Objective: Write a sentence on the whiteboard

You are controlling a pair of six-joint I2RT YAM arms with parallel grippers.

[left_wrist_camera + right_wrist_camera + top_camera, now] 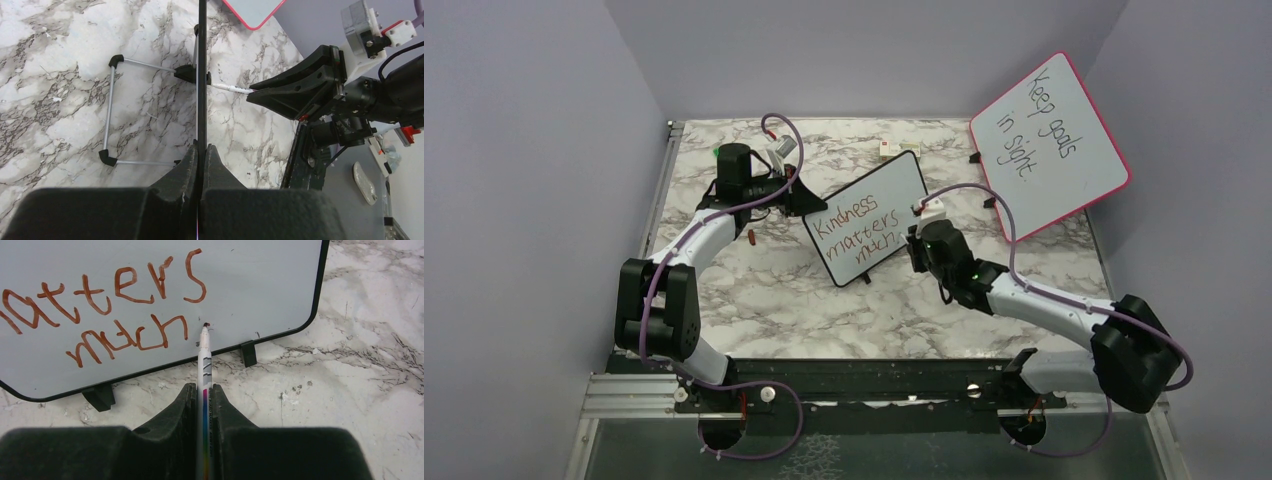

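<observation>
**Item 1, whiteboard** (867,222): I see it near the middle of the table (824,310), tilted back on a wire stand (112,110). It has a black frame and little black feet.

**Item 2, sentence** (856,233): I read red-brown handwriting in three lines, "Kindness matters much". My right wrist view shows only the lower two lines.

**Item 3, left tool** (796,197): It is clamped narrow on the whiteboard's top edge, near its left corner. In my left wrist view the thin black frame runs straight up out of the pinched fingers (187,165).

**Item 4, right tool** (921,225): It is closed on a white marker (205,360) and sits at the board's lower right corner. The marker points up at the board face. Its dark tip lies just right of the last letter of "much", above the bottom frame. I cannot tell whether the tip touches the surface.

**Item 5, pink-framed board** (1054,140): It leans at the far right, well apart from both tools, and reads "Keep goals in sight" in black.

**Item 6, small red-brown piece** (752,238): It lies on the table near the left arm. I cannot identify it.
</observation>
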